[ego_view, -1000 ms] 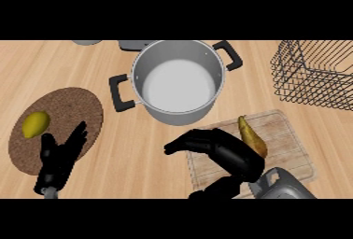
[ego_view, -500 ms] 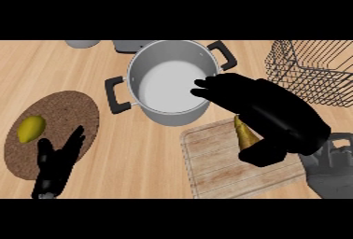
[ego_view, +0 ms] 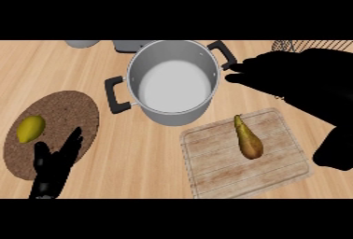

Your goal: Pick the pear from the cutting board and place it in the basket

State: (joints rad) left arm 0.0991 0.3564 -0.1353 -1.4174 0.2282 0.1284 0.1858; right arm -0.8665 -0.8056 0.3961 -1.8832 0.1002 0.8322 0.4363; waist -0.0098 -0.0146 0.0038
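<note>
Cork mat [ego_view: 62,112]: round, at the near left of the tabletop [ego_view: 62,65]; serves as a rest for one yellow fruit [ego_view: 30,129], set toward its left edge, likely a lemon, no part of the task.
Left hand [ego_view: 53,164]: parked over the near edge of the cork mat, fingers straight and pointing up, empty; looks to be resting out of the way.
Pot [ego_view: 172,81]: steel, two black handles, centre far; nothing visible inside, only a pale bare bottom.
Cutting board [ego_view: 214,168]: pale wood, right of centre and near, just beside the pot's near wall.
Pear [ego_view: 249,140]: lying on its side on the cutting board, stem end toward the pot, untouched; not yet picked, by the look of it.
Right hand [ego_view: 289,72]: dark mass at the far right, above the tabletop and beyond the pear, fingers pointing left toward the pot's right handle, holding nothing; curl of the fingers not possible to tell.
Basket [ego_view: 286,45]: only a sliver of wire at the far right, mostly hidden behind the right hand; contents not visible.
</note>
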